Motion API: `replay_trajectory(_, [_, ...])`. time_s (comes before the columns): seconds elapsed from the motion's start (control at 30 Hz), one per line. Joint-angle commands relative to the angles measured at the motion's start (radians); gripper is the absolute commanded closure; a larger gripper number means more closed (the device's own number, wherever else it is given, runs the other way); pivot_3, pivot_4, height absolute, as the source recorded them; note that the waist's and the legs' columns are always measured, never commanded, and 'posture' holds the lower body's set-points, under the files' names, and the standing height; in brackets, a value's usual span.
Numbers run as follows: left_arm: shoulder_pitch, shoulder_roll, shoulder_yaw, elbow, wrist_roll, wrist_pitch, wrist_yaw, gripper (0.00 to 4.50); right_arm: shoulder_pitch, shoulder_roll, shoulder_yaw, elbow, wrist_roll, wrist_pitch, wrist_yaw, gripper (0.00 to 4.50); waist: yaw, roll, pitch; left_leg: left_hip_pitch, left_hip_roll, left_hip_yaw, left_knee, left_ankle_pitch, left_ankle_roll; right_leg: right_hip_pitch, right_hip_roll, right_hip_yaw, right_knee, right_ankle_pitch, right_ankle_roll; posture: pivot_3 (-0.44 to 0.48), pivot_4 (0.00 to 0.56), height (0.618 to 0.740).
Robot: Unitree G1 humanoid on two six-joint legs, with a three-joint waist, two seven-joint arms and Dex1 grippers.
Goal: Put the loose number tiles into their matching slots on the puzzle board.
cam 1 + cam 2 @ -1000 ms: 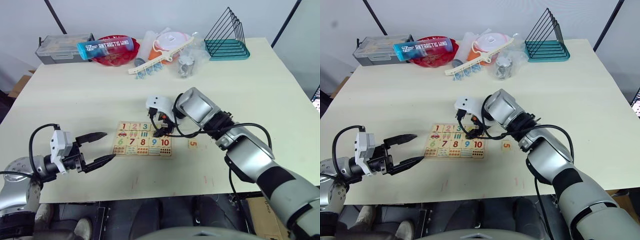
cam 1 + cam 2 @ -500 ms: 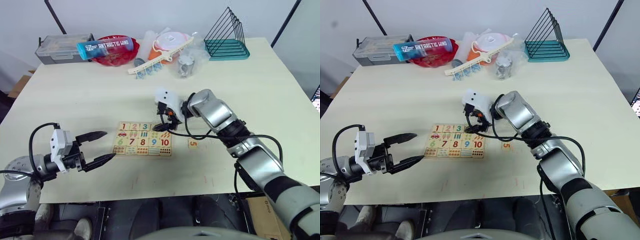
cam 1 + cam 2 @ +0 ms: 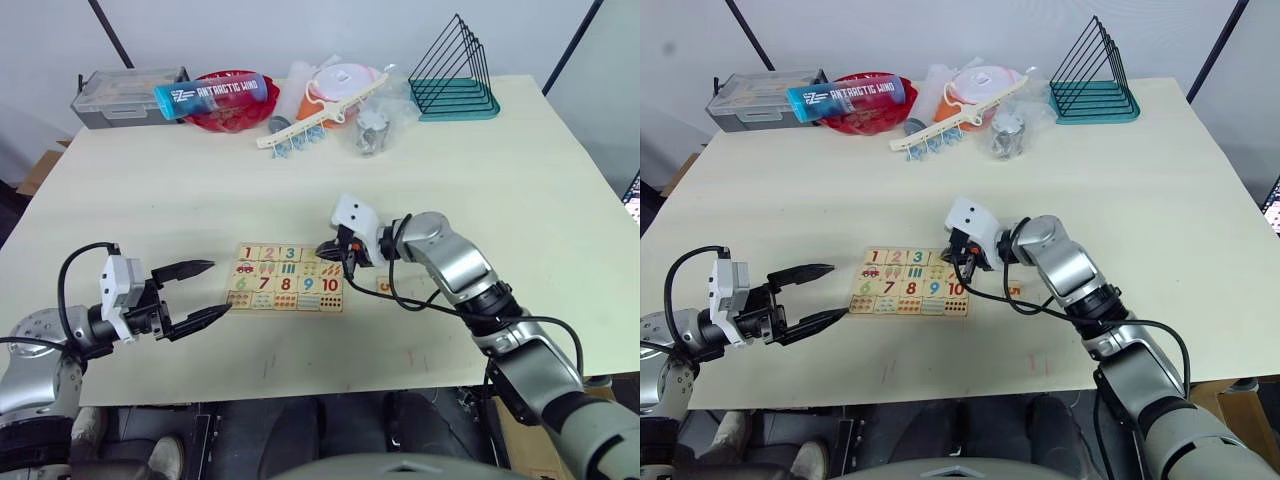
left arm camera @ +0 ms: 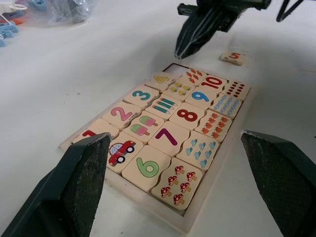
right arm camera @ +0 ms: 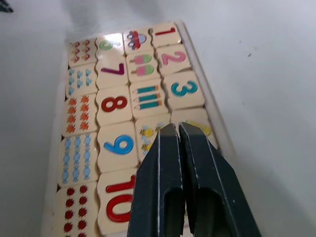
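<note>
My left claw [image 3: 205, 293] hovers spread apart over the table [image 3: 150, 200], just left of the board [image 3: 285, 278]. Tiles 1 to 4 sit in its top row. My right claw [image 4: 183, 48] – pressed together, empty – is over the 4 tile [image 4: 162, 78]; the 5 tile [image 4: 231, 57] lies loose beside the board.

The board [image 4: 168, 143] is pale unvarnished wood, its tiles smooth and matt with flat printed colours. The loose 5 tile [image 4: 232, 57] is the same wood. The bench [image 3: 200, 190] looks a cream, matt laminate, faintly scuffed. Both end effectors, left [image 3: 195, 294] and right [image 5: 178, 148], have black matt plastic fingers [image 4: 84, 182] with a fine ribbed grain. At 12 o'clock: a teal wire rack [image 3: 455, 75], a glossy red bowl [image 3: 225, 110], crinkled clear bags [image 3: 375, 125].
</note>
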Motion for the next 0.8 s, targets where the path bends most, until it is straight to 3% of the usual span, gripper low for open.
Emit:
replay_trajectory(0.03, [-0.01,0.015,0.014,0.002,-0.001,-0.014,-0.01,0.0,0.015,0.012,-0.004,-0.047,0.024,-0.038,-0.007,4.41,0.0,0.0,0.0,0.0,0.0,0.0,0.0,0.0,0.0,0.0,0.0,0.0,0.0,0.0,0.0,0.0,0.15,0.74])
replay_trajectory(0.8, [0.091,0.019,0.128,0.031,-0.037,-0.02,-0.028,0.0,0.023,0.061,0.05,0.071,-0.018,-0.115,-0.047,4.41,0.001,0.0,0.0,0.0,0.0,0.0,0.0,0.0,0.0,0.0,0.0,0.0,0.0,0.0,0.0,0.0,0.15,0.74])
